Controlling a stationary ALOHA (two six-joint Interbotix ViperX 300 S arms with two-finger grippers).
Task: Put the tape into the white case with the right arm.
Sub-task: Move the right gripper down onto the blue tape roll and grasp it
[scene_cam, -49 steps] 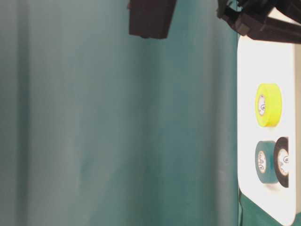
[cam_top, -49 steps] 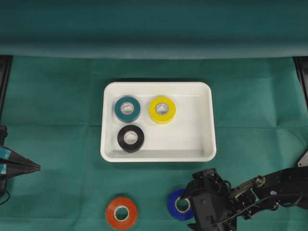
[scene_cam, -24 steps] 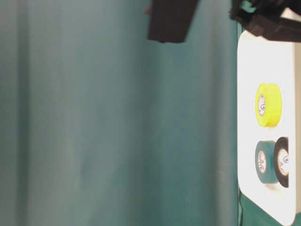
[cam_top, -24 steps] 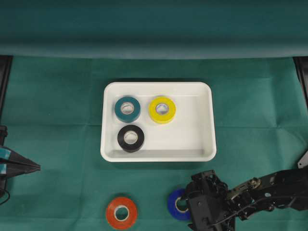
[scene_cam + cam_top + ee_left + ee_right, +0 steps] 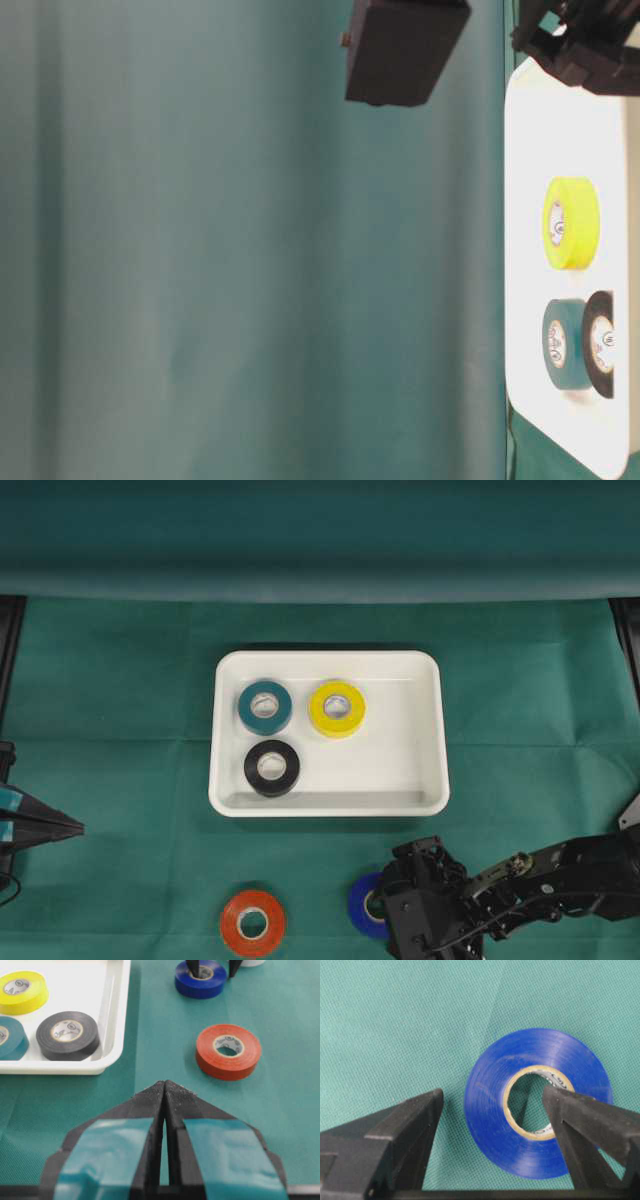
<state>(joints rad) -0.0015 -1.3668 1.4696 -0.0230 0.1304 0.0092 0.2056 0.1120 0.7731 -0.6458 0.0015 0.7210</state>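
A blue tape (image 5: 364, 908) (image 5: 490, 1115) lies flat on the green cloth in front of the white case (image 5: 432, 730). My right gripper (image 5: 392, 910) (image 5: 492, 1094) is down over the blue roll. One finger sits inside the roll's core hole. The other stands on the cloth outside the roll's wall with a small gap to it, so the jaws are open and straddle the wall. Teal tape (image 5: 264, 707), yellow tape (image 5: 337, 708) and black tape (image 5: 271, 767) lie in the case. My left gripper (image 5: 75, 828) (image 5: 164, 1086) rests shut and empty at the far left.
An orange tape (image 5: 252, 922) (image 5: 228, 1051) lies on the cloth left of the blue one, near the front edge. The right third of the case holds no rolls. A green curtain hangs along the back.
The right gripper has sunk lower over the blue tape, and its jaws have narrowed. The left arm and the rolls have not moved.
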